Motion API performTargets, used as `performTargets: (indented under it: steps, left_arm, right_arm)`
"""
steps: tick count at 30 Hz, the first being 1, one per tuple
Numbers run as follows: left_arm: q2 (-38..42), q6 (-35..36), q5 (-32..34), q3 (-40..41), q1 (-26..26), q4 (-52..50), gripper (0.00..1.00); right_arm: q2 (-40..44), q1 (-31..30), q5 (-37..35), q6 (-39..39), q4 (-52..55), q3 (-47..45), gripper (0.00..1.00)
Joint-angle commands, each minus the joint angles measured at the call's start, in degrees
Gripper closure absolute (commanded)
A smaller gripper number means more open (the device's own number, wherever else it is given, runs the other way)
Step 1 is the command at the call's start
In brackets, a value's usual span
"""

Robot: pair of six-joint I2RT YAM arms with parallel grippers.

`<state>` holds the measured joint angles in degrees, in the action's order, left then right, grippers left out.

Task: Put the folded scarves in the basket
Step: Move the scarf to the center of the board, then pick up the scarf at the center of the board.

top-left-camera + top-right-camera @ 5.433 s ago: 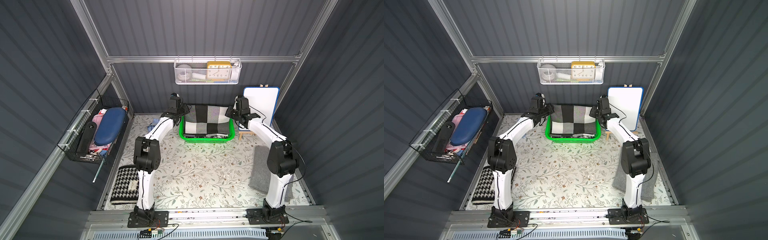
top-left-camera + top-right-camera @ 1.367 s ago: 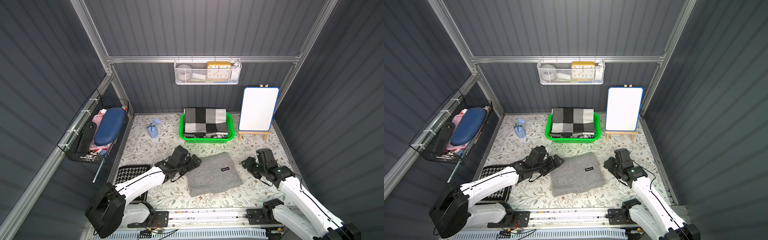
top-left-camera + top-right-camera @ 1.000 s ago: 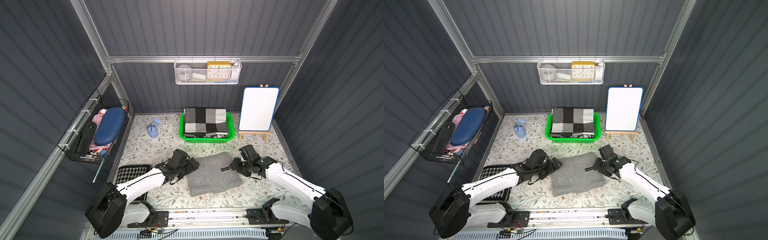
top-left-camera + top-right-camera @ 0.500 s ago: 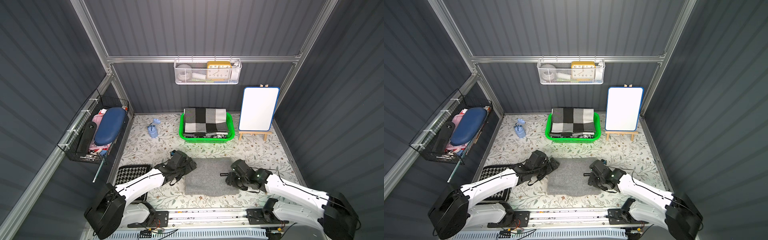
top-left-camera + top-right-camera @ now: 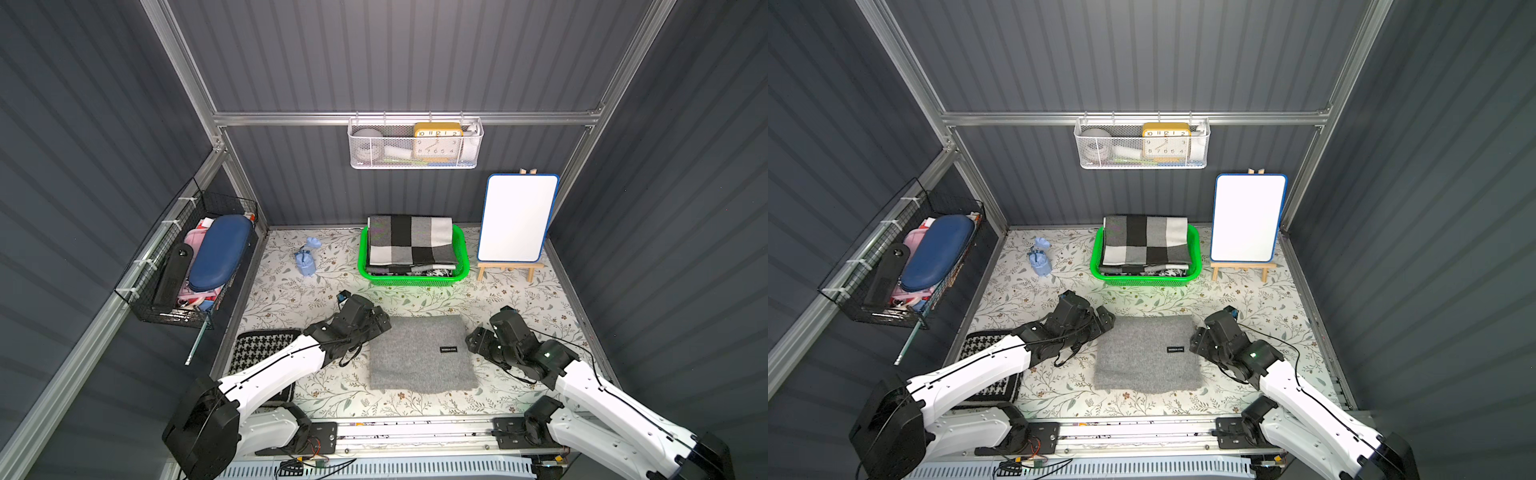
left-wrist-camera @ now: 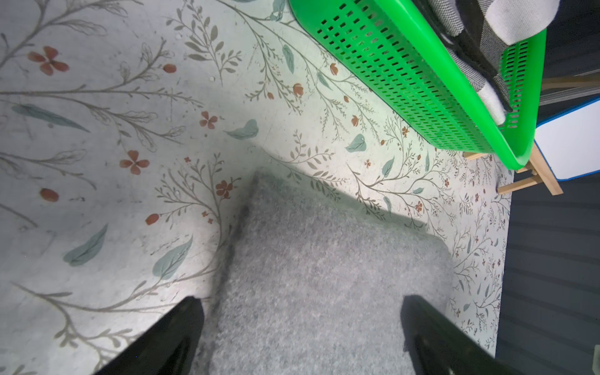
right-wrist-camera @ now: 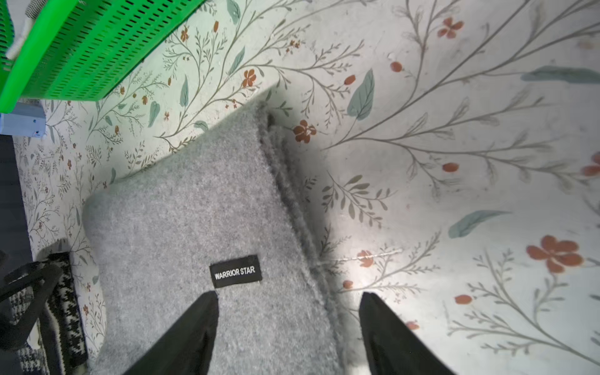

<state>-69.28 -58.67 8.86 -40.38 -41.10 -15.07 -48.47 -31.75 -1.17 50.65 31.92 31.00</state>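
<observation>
Two open grippers flank the folded grey scarf (image 5: pixel 422 353), which lies flat on the table near the middle of its front edge. The left gripper (image 5: pixel 380 326) straddles its back left corner and the right gripper (image 5: pixel 473 343) its right edge, with nothing pinched. The scarf looks soft, fuzzy, light and limp. It would probably sag or unfold if lifted by the top layer alone, so pinching the whole stacked edge on both sides seems the safest hold. The green basket (image 5: pixel 411 281) stands at the back edge, and a checked scarf (image 5: pixel 409 241) inside rises above its rim. A whiteboard easel (image 5: pixel 517 218) stands just beside it. A small pale blue object (image 5: pixel 305 259) and a houndstooth cloth (image 5: pixel 259 349) lie along the left edge.
</observation>
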Motion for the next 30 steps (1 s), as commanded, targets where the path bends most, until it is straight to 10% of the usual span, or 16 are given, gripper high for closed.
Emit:
performTargets:
  steps: [1, 30]
  left_arm:
    - [-1.8, 8.4, 0.9, -4.8, 0.3, -0.8, 0.01]
    - [-13.9, 9.5, -4.7, -2.3, 3.2, 5.0, 0.01]
  right_arm:
    - [-6.2, 10.3, 10.3, -4.4, -5.5, 1.1, 0.27]
    - [-34.5, 15.6, 22.3, -6.5, -18.3, 7.0, 0.29]
